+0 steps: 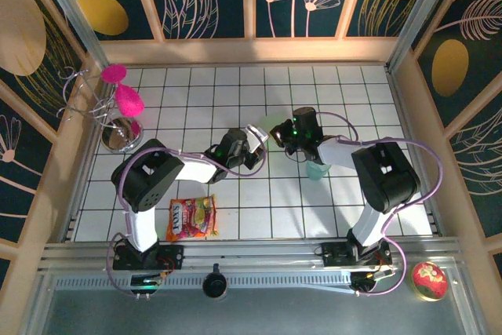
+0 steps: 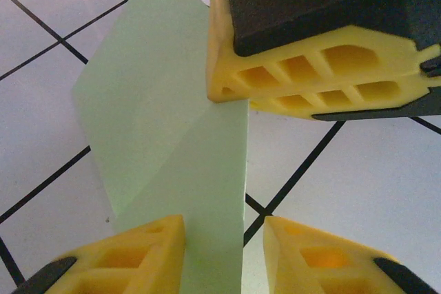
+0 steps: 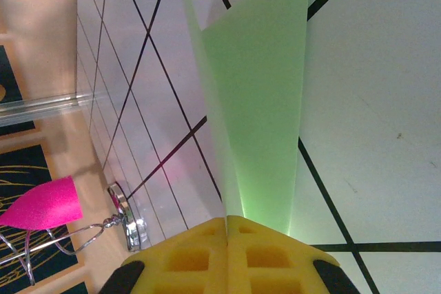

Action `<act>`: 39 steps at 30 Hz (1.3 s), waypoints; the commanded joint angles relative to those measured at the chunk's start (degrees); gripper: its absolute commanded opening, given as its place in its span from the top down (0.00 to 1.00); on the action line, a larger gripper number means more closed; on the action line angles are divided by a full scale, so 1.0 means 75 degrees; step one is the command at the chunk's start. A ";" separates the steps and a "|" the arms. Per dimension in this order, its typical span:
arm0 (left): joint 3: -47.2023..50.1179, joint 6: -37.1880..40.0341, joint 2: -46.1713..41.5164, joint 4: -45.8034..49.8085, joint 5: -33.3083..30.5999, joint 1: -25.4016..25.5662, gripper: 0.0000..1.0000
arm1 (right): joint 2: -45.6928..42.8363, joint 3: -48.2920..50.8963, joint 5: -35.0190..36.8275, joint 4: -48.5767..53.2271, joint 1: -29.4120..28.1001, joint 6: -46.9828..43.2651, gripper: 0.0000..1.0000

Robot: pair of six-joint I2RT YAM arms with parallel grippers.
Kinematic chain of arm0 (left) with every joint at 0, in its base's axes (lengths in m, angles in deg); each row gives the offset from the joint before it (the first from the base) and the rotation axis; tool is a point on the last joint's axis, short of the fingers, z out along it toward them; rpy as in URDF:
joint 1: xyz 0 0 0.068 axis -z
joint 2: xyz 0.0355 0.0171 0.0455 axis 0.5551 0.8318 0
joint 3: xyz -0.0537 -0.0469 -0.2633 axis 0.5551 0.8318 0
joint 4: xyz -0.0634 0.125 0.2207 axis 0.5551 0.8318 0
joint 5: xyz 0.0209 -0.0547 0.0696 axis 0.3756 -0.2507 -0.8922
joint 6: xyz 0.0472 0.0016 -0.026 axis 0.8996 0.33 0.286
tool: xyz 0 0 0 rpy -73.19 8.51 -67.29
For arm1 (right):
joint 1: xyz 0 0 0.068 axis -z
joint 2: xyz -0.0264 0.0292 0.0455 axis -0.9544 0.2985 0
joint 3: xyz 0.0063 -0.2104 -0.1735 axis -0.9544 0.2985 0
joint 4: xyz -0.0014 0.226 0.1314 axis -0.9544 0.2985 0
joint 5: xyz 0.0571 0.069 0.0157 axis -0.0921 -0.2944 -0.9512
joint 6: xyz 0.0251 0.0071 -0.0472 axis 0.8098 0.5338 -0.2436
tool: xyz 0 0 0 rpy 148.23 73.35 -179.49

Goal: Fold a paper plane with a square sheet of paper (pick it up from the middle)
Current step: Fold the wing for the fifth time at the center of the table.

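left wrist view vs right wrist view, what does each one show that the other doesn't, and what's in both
Left wrist view: the left gripper, fingers apart with the lower edge of the green paper sheet between them. Right wrist view: a pink ornament by a metal stand, and the wooden side wall. Both: the right gripper shut on the creased sheet, over the white grid table.
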State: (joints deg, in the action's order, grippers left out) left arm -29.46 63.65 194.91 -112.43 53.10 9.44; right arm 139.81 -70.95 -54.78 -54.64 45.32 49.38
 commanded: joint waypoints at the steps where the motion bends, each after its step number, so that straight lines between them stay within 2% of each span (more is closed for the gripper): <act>1: -0.0188 0.0156 0.0170 -0.0131 0.0067 0.0035 0.69 | 0.0176 -0.0135 -0.0120 0.0158 0.0057 0.0068 1.00; 4: -0.0189 0.0156 0.0226 -0.0119 0.0062 0.0033 0.75 | 0.0155 -0.0146 -0.0108 0.0203 0.0067 0.0042 0.99; 10: -0.0061 0.0169 0.0272 -0.0165 0.0267 0.0027 0.85 | -0.0044 -0.0129 0.0018 0.0350 0.0211 -0.0126 0.76; 17: 0.0105 -0.0080 0.0263 -0.0318 0.0386 0.0032 0.93 | -0.0469 -0.0228 0.0269 0.0721 0.0553 -0.0795 0.56; 27: -0.0083 -0.1045 0.0279 0.0053 0.0878 0.0013 1.00 | -0.0799 -0.0211 0.0361 0.0866 0.1003 -0.2256 0.47; 32: -0.0141 -0.2127 0.0251 0.0121 0.1343 -0.0110 1.00 | -0.0816 -0.0137 0.0347 0.0914 0.1125 -0.3064 0.42; 39: -0.0089 -0.3926 0.0239 -0.0182 0.2479 -0.0489 1.00 | -0.0706 0.0117 -0.0185 0.0603 0.1320 -0.3893 0.38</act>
State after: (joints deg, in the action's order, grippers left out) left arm -29.53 42.73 196.28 -111.99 66.17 7.10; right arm 135.13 -71.01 -54.25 -48.72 54.70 25.14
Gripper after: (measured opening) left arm 0.043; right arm 0.615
